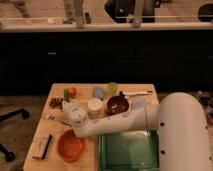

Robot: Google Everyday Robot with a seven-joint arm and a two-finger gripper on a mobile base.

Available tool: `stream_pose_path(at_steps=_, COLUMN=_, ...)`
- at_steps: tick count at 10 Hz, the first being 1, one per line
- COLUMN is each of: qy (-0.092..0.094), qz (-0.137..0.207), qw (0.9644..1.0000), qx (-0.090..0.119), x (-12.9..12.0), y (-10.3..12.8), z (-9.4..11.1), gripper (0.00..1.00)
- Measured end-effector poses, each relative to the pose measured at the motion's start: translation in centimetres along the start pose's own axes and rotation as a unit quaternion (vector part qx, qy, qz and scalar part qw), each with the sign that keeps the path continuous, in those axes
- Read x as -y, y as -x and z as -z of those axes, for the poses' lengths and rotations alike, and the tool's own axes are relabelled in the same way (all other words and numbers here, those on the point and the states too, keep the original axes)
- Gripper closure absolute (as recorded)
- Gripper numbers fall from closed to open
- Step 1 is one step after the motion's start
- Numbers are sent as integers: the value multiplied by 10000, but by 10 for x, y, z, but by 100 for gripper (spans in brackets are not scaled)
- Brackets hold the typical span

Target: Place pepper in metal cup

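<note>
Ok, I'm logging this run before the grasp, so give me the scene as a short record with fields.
pepper: pepper upright at the far left of the table, beside the red-orange fruit
gripper: gripper over the table's left side, on the near side of the pepper, apart from it
cups: pale-green cup and bluish cup near the far edge; which one is metal, cannot tell
other: dark red bowl, orange bowl, green tray
progress: pepper not yet in any cup
</note>
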Motion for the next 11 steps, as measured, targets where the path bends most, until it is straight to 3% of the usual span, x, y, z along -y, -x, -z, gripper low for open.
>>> stream_pose_path(at_steps=1, qy=0, qz=0, qw=10000, qx=0, x=0, y=0, z=0, gripper=47)
stream_pose_path(at_steps=2, qy=0, qz=0, qw=10000, qx=0, x=0, y=0, z=0, gripper=33)
stream_pose_path(at_steps=4, qy=0, qz=0, qw=10000, qx=0, x=0, y=0, z=0, gripper=21)
stream_pose_path(at_steps=11, qy=1, qz=-1, qw=10000, qx=0, x=0, y=0, z=0, gripper=20)
